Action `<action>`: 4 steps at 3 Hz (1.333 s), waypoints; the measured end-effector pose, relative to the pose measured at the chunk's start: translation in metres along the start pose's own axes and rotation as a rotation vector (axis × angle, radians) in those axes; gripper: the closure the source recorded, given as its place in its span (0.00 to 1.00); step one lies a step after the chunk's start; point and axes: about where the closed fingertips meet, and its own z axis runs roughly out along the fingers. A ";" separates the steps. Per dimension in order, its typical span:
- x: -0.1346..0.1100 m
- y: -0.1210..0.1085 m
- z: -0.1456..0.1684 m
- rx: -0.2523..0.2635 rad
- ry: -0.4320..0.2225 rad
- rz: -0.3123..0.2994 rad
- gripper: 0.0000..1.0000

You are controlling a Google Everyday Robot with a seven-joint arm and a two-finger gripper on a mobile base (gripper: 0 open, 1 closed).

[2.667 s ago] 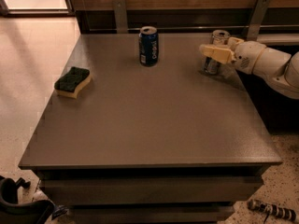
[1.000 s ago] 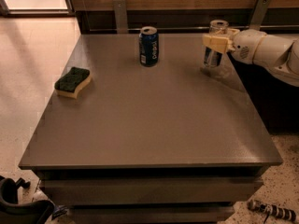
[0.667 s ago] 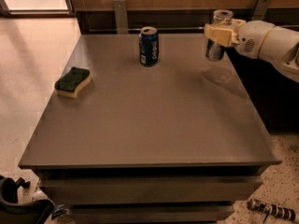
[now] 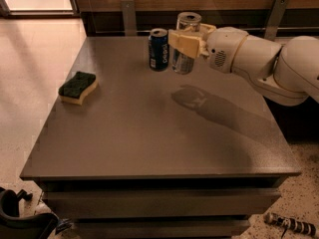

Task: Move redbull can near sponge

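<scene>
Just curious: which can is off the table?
The slim silver redbull can, held in the gripper; the wider blue Pepsi can stands on the table.

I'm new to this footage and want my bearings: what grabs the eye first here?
The white arm reaching in from the right, its gripper shut on the redbull can and holding it above the table, just beside the Pepsi can at the far edge. The sponge lies alone near the table's left edge.

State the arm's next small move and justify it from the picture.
Probably carry the redbull can across toward the sponge at its present height: the gripper holds it clear of the table, the Pepsi can stands right beside it, and the sponge lies well away.
</scene>
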 end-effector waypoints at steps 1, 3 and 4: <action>0.001 0.047 0.036 -0.079 0.001 -0.009 1.00; 0.023 0.115 0.116 -0.280 -0.032 -0.077 1.00; 0.049 0.131 0.144 -0.361 -0.046 -0.130 1.00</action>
